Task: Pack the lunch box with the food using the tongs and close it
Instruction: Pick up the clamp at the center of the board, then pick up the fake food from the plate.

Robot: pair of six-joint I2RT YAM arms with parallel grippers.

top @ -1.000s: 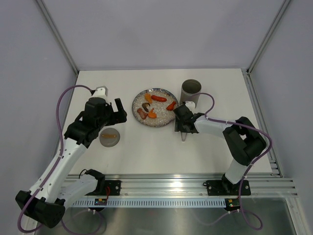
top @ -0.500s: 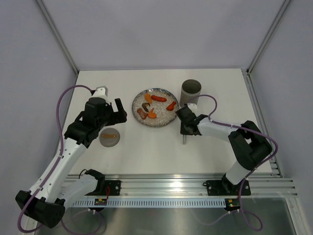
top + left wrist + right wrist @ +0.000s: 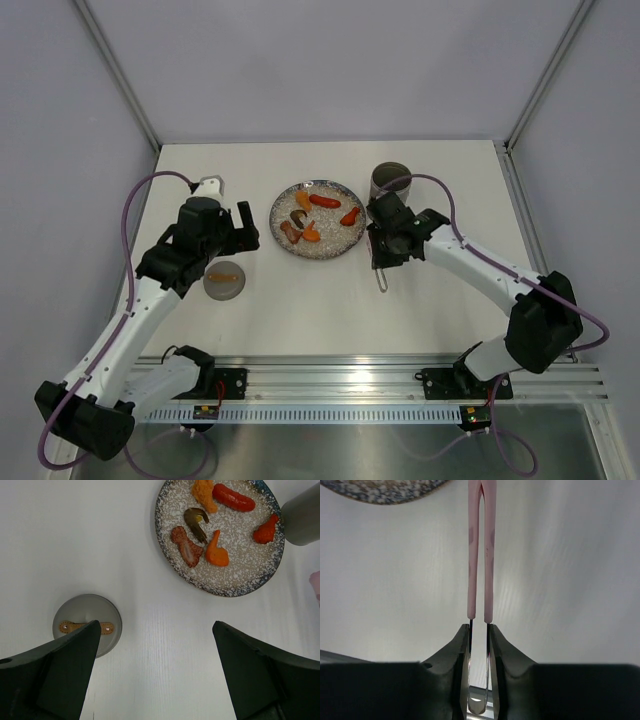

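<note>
My right gripper [image 3: 480,630] is shut on the tongs [image 3: 489,570], its fingers pressing the two metal arms just behind the pink sleeves. The pink arms run close together toward the plate's edge [image 3: 385,492]. From above, that gripper [image 3: 382,256] hangs just right of the speckled plate [image 3: 340,245], and the tongs' metal end [image 3: 381,281] sticks out toward me. The grey lunch box [image 3: 390,181] stands open behind it. The food [image 3: 234,496] lies on the plate [image 3: 240,575]: red, orange and brown pieces. My left gripper [image 3: 155,680] is open above bare table.
A flat grey disc with an orange mark [image 3: 224,280] lies left of the plate, below my left gripper [image 3: 240,232]. The disc [image 3: 87,622] is partly behind the left finger. White walls and frame posts border the table.
My right gripper's jaws have narrowed onto the tongs, and the right arm has swung up and outward while the gripper stays beside the plate. The left arm has barely moved.
</note>
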